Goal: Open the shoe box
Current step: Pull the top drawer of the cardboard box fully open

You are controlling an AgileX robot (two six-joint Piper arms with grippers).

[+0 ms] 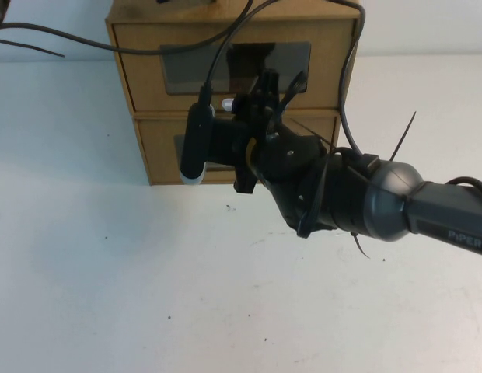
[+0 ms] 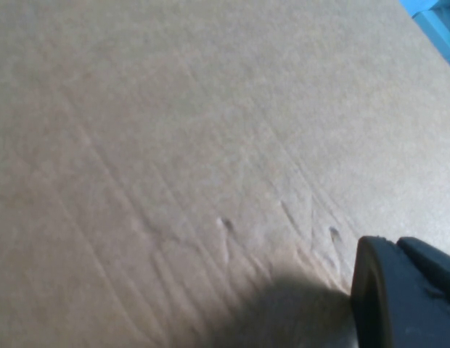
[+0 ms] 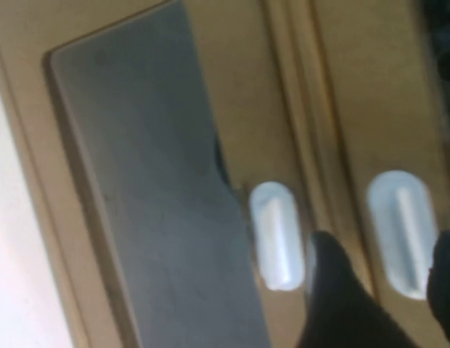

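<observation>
Brown shoe box is standing on the white surface, with the right arm blocking its front. Right claw, released, is straddling a white handle on the box. Left claw is facing brown cardboard, and I cannot tell its state.

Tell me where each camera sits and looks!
High: raised on robot's side, looking down at shoe box; right arm, right gripper at its front.
Left wrist: on left arm, close to plain cardboard; left gripper near it.
Right wrist: on right arm, faces box front; jaws open by white handle.
High, right wrist share box front.
</observation>
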